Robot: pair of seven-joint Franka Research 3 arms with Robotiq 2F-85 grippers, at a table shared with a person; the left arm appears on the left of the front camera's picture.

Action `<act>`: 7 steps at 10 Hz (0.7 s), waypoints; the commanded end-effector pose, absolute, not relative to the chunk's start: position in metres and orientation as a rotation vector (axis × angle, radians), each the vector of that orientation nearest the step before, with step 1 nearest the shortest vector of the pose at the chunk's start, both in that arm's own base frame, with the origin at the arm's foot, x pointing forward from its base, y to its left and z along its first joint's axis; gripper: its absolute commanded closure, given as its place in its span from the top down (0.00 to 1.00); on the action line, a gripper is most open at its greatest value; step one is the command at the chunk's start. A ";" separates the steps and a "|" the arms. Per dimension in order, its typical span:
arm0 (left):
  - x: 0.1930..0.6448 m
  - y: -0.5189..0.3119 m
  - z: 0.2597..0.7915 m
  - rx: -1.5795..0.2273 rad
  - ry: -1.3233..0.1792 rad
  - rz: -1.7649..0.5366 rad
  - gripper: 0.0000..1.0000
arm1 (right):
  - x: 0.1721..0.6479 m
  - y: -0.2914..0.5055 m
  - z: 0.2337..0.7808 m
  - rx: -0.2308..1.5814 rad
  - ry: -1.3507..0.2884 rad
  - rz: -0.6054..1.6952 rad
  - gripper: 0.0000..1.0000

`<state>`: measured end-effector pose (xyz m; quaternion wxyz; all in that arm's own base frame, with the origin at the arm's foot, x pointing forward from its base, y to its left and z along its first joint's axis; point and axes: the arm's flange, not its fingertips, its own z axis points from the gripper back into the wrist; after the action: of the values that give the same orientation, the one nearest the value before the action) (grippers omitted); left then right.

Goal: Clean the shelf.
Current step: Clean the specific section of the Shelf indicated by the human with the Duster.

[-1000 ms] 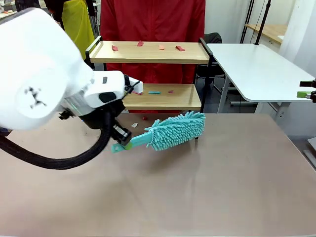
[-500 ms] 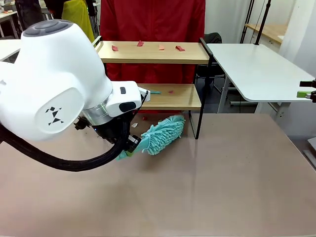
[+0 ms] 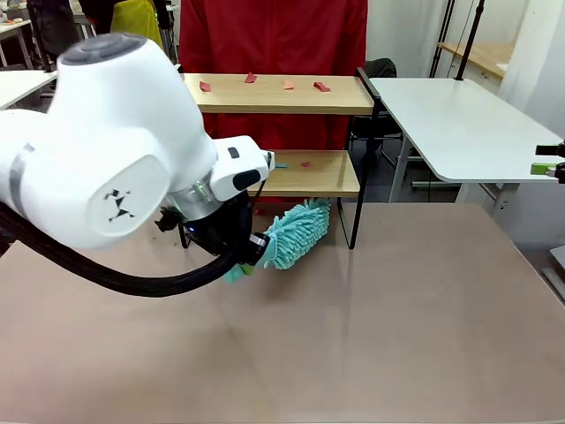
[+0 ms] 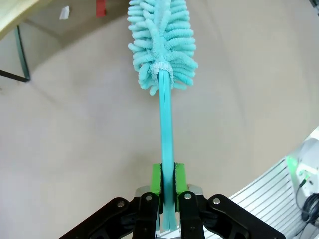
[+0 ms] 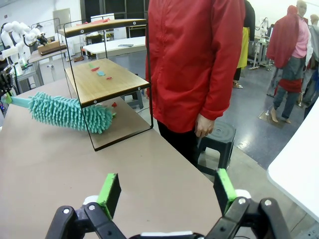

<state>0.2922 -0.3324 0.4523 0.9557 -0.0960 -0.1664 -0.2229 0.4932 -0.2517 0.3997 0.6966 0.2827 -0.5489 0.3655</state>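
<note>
A: Where's the shelf (image 3: pixel 265 97)?

B: Far middle of the table (image 3: pixel 397 309), scraps (image 3: pixel 321 87) on both boards. Your left gripper (image 4: pixel 168 178) is clamped on the duster (image 3: pixel 296 231) by its handle, with the head poked under the lower board (image 3: pixel 327 177), probably to reach scraps there. Your right gripper (image 5: pixel 168 191) gapes wide, empty.

The left arm (image 3: pixel 115 168) is a large, smooth and rounded white shell. It carries a small black mark of triangles (image 3: pixel 117 204), a grey ring (image 3: pixel 16 181) and a thick black cable (image 3: pixel 132 281). The left pincer (image 4: pixel 168 179) is black, with green pads (image 4: pixel 156 179) and silver screws (image 4: pixel 146 198). The right pincer (image 5: pixel 167 191) has black links, bright green tips (image 5: pixel 109 194) and round silver bolts (image 5: pixel 238 200).
</note>
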 end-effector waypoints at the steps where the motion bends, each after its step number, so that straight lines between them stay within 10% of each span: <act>1: 0.294 -0.362 0.446 -0.162 -0.374 -0.357 0.13 | 0.494 -0.250 0.403 0.628 -1.228 0.820 1.00; 7: 0.311 -0.428 0.427 -0.188 -0.478 -0.139 0.13 | 0.494 -0.250 0.403 0.628 -1.228 0.820 1.00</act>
<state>0.2999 -0.3995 0.4356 0.9681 -0.0964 -0.2171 -0.0797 0.4932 -0.2518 0.3998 0.6966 0.2827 -0.5489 0.3654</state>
